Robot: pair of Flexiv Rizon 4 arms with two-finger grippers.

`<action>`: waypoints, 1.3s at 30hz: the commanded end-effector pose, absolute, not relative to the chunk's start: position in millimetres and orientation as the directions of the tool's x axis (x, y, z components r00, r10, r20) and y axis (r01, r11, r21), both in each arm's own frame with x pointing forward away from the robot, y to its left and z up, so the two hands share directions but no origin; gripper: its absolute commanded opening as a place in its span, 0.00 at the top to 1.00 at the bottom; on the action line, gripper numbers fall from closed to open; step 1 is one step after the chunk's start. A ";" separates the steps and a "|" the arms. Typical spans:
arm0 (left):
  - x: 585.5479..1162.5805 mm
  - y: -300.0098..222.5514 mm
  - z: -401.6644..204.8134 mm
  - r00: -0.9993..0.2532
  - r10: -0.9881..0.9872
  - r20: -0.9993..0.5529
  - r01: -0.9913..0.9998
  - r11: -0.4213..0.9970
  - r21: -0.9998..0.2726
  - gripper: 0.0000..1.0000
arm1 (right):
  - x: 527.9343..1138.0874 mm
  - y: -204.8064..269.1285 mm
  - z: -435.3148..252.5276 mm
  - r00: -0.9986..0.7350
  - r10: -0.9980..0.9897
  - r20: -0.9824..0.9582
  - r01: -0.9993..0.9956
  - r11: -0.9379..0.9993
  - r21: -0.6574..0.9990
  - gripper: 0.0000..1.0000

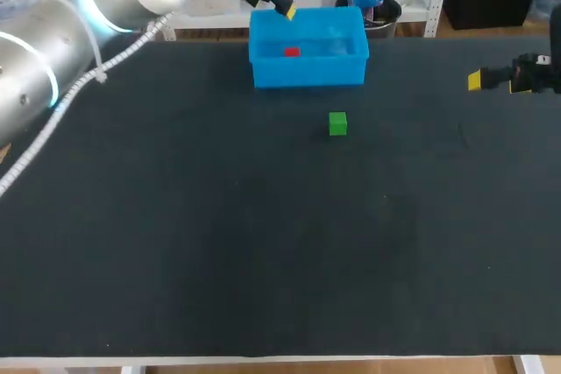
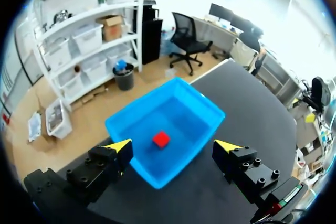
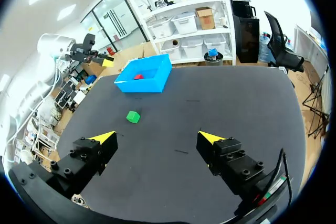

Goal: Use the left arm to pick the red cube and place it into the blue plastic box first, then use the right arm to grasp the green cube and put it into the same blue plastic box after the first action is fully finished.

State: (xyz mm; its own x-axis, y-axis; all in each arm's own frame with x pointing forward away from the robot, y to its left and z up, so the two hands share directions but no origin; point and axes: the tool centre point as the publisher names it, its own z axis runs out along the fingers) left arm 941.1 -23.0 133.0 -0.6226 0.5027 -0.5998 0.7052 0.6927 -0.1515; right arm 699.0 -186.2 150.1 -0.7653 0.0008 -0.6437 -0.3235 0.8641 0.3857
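The red cube (image 2: 161,139) lay flat on the floor of the blue plastic box (image 1: 307,74), a smooth, straight-walled rectangular tub by the table's far edge, its long axis running along that edge; the left gripper (image 2: 174,146) hung above it, fingers spread wide, holding nothing. The green cube (image 1: 337,123) sat on the matte black table (image 1: 219,251) near the box's front wall, faces roughly square to it; the right gripper (image 3: 157,138) hovered well apart, likewise wide open and empty.
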 end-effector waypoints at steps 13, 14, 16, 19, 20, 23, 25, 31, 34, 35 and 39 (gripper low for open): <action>811.1 58.3 136.3 -0.560 0.338 -0.756 0.673 0.718 -0.177 0.00 | 699.5 -185.8 150.0 -0.765 0.000 -0.644 -0.323 0.865 0.384 0.00; 806.3 61.6 136.1 -0.557 0.329 -0.763 0.671 0.719 -0.180 0.00 | 699.5 -185.8 150.0 -0.765 0.000 -0.644 -0.323 0.865 0.384 0.00; 798.0 67.6 135.6 -0.547 0.306 -0.779 0.664 0.726 -0.181 0.00 | 699.5 -185.8 150.0 -0.765 0.000 -0.644 -0.323 0.865 0.384 0.00; 787.7 75.5 133.8 -0.527 0.285 -0.801 0.665 0.725 -0.179 0.00 | 699.5 -185.8 150.0 -0.765 0.000 -0.644 -0.323 0.865 0.384 0.00; 784.6 77.4 133.2 -0.523 0.280 -0.805 0.666 0.724 -0.180 0.00 | 699.5 -185.8 150.0 -0.765 0.000 -0.644 -0.323 0.865 0.384 0.00; 776.5 82.2 129.4 -0.512 0.278 -0.813 0.671 0.720 -0.176 0.00 | 699.5 -185.8 150.0 -0.765 0.000 -0.644 -0.323 0.865 0.384 0.00; 770.1 85.6 126.3 -0.509 0.275 -0.816 0.672 0.719 -0.177 0.00 | 699.5 -185.8 150.0 -0.765 0.000 -0.644 -0.323 0.865 0.384 0.00; 751.3 93.1 122.9 -0.518 0.268 -0.812 0.672 0.715 -0.193 0.00 | 699.5 -185.8 150.0 -0.765 0.000 -0.644 -0.323 0.865 0.384 0.00; 746.2 94.4 123.2 -0.527 0.268 -0.807 0.673 0.712 -0.203 0.00 | 699.5 -185.8 150.0 -0.765 0.000 -0.644 -0.323 0.865 0.384 0.00; 745.1 94.4 123.5 -0.528 0.268 -0.806 0.675 0.708 -0.207 0.00 | 699.5 -185.8 150.0 -0.765 0.000 -0.644 -0.323 0.865 0.384 0.00; 742.5 92.1 126.2 -0.530 0.274 -0.803 0.686 0.695 -0.215 0.00 | 699.5 -185.8 150.0 -0.765 0.000 -0.644 -0.323 0.865 0.384 0.00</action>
State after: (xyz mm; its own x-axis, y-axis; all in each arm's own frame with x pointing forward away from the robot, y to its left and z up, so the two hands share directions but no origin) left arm 752.9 84.6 128.9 -0.6623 0.4607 -0.5909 0.6787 0.7029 -0.2127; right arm 699.0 -186.2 150.1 -0.7653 0.0008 -0.6437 -0.3235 0.8641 0.3857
